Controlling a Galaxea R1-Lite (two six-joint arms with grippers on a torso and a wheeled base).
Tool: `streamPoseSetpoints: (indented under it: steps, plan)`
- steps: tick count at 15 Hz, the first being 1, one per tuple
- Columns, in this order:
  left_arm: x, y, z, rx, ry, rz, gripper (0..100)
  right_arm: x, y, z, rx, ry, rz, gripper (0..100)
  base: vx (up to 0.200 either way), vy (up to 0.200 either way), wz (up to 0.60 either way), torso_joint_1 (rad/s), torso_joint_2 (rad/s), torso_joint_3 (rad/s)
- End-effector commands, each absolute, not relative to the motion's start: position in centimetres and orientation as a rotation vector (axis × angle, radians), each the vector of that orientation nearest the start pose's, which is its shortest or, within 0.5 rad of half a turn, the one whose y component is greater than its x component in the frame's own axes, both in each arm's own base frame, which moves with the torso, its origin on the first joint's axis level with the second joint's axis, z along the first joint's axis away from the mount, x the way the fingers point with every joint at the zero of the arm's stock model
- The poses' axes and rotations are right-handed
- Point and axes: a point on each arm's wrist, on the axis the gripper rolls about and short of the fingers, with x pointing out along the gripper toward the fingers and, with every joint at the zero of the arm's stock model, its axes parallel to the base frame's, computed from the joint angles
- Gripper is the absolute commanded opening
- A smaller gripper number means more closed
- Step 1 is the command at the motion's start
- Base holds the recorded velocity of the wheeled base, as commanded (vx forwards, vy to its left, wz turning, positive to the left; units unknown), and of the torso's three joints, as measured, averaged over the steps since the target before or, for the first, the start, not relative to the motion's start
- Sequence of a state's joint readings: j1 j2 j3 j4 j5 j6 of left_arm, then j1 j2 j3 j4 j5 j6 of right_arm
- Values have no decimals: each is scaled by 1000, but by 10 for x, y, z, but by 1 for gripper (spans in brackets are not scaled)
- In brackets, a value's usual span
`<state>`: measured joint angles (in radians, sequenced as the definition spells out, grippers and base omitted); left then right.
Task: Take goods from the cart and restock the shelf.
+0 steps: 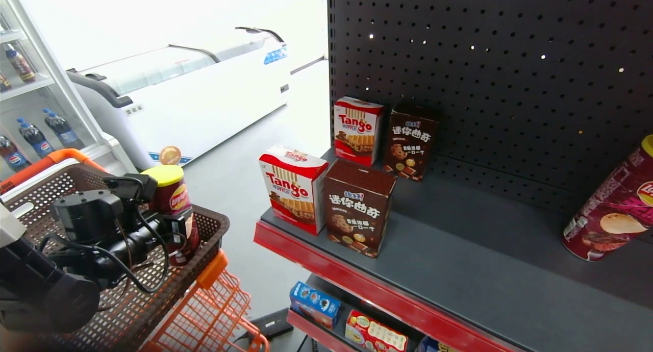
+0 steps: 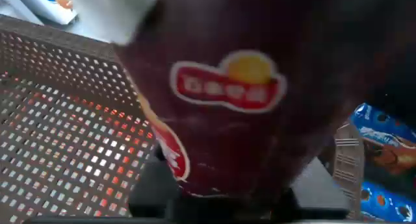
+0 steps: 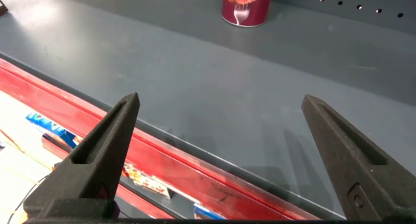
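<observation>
So closest in, the left claw [image 1: 176, 229] is clamped around a maroon chips can [image 1: 171, 199] with a yellow lid, holding it upright over the brown mesh basket of the cart [image 1: 217, 224]. From the left wrist camera the can's label is right up against the lens, with the basket mesh behind it and some blue cookie packets [image 2: 380, 152] off to one side; can't tell whether those sit in the cart or not. The right claw [image 3: 221, 102] is wide open, nothing in it, both fingers [image 3: 97, 152] spread apart over the red front lip [image 1: 357, 285] of the shelf [image 1: 459, 250]. On the grey shelf deck, right at the front edge, a red-and-white wafer box [image 1: 295, 189] stands touching a brown cookie box [image 1: 358, 206]. Behind them, against the back, there's a second wafer box [image 1: 358, 130] and a second brown cookie box [image 1: 412, 142], side by side in the same order. Well apart from those, far over on the right side of the shelf, another chips can [image 1: 612, 209] stands near the black pegboard [image 1: 510, 61]. Below the deck, a lower shelf has a blue packet [image 1: 315, 303] near its front. Farther off on the left there's a white chest freezer [image 1: 204, 97], plus a cooler with cola bottles [image 1: 30, 135].
</observation>
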<state>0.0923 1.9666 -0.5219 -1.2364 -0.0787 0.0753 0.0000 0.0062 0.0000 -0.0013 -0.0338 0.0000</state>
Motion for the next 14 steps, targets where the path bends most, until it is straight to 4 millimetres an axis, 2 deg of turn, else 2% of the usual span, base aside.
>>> streamPoseSetpoints:
  steps: [1, 4, 7, 10, 13, 14]
  plan:
    - [302, 22, 114, 67, 141, -6, 0, -22, -1, 76, 0, 6, -34, 100, 0, 0, 0, 0, 0, 0]
    - [282, 20, 151, 74, 73, -18, 0, -22, -1, 76, 1, 6, -34, 100, 0, 0, 0, 0, 0, 0]
    - [250, 10, 186, 71, 45, -106, 0, -22, -1, 76, 0, 6, -34, 100, 0, 0, 0, 0, 0, 0]
    - [238, 8, 212, 82, -53, -115, 0, -22, -1, 76, 0, 6, -34, 100, 0, 0, 0, 0, 0, 0]
    - [233, 1, 212, 85, -66, -146, 0, -22, -1, 76, 0, 6, -34, 100, 0, 0, 0, 0, 0, 0]
    - [230, -4, 203, 81, -41, -177, 0, -22, -1, 76, 0, 6, -34, 100, 0, 0, 0, 0, 0, 0]
